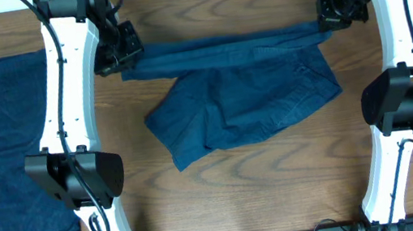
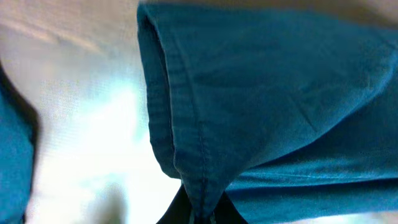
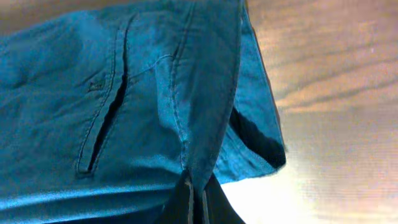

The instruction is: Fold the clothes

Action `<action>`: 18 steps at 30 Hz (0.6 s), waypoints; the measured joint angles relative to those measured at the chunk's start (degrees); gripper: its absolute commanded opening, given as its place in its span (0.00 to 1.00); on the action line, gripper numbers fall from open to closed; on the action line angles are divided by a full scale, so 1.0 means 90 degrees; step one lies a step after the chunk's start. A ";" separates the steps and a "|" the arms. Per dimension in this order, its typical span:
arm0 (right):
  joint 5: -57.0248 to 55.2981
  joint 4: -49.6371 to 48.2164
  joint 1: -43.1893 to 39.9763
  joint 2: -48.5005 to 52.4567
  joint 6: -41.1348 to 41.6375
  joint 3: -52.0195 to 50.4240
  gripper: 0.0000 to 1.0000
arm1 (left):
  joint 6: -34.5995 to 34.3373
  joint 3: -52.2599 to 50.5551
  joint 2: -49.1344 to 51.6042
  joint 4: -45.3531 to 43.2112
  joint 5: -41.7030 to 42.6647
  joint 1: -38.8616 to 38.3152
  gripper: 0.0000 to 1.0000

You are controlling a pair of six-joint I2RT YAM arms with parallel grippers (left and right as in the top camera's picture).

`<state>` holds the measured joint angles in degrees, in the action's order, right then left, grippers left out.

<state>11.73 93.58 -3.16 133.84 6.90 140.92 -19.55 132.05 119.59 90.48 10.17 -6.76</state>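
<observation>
Jaws of both grippers are closed on cloth. The left gripper (image 1: 122, 54) pinches the left end of the upper edge of a dark blue pair of shorts (image 1: 245, 97). The right gripper (image 1: 331, 16) pinches the right end of the same edge. Between the two, that edge runs as a straight, stretched band along the far side of the table (image 1: 245, 208). Below the band, the rest of the shorts lies rumpled on the wood at the centre of the table, between the two arms.

Left wrist view: a stitched hem (image 2: 180, 124) runs down into the closed fingertips at the bottom of the picture. Right wrist view: a seam runs down into the closed fingertips, and a pocket slit (image 3: 106, 118) shows to its left.

A second dark blue garment (image 1: 7, 153) lies spread flat at the left side of the table, apart from the shorts. Its right edge passes under the left arm — neither gripper touches it.
</observation>
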 measured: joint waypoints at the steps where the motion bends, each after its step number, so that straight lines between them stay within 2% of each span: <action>1: -0.0005 0.0092 -0.0015 -0.0027 0.0000 0.0000 0.01 | -0.0015 0.0000 0.0000 0.0117 0.0024 -0.0010 0.06; 5: -0.0146 0.0391 -0.0068 -0.0153 -0.0015 0.0000 0.01 | -0.0039 0.0002 0.0000 0.0206 0.0058 -0.0117 0.06; 18: -0.0716 0.0403 -0.0282 -0.0357 -0.0051 0.0000 0.01 | -0.0114 0.0000 0.0000 0.0206 0.0187 -0.0731 0.06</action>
<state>5.28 97.21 -5.69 130.63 6.44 140.92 -20.58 132.05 119.59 92.33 11.86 -13.34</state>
